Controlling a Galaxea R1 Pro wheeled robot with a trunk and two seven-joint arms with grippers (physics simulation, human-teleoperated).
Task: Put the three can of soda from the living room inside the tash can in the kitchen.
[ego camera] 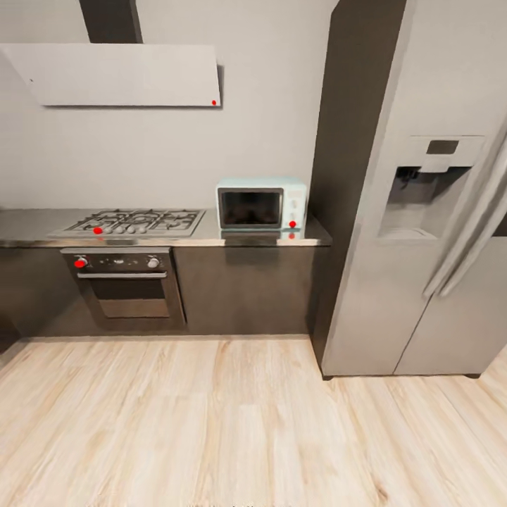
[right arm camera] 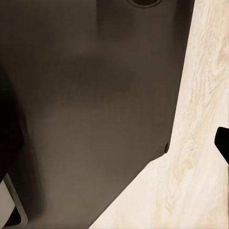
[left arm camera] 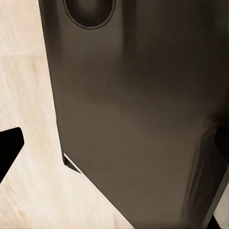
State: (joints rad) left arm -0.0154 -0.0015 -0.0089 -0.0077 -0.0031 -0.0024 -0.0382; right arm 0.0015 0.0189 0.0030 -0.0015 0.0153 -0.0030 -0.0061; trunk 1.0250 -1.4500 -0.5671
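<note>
I am in the kitchen, facing a tall steel fridge (ego camera: 422, 211) and a pale teal microwave (ego camera: 260, 204) on the counter (ego camera: 28, 227). The cans of soda and the tash can are out of view. In the left wrist view my left gripper (left arm camera: 114, 148) hangs over my own dark base (left arm camera: 138, 119) and the wood floor. Two black fingertips show at the frame's edges. My right gripper (right arm camera: 114, 138) looks down the same way, its black fingertips (right arm camera: 223, 142) at the edges. Both stand open with nothing between the fingers.
A gas hob (ego camera: 134, 222) sits in the counter above a built-in oven (ego camera: 123, 282), under a grey hood (ego camera: 120, 74). Dark cabinets (ego camera: 243, 289) run to the fridge's side. Pale wood floor (ego camera: 211, 422) stretches from me to the cabinets.
</note>
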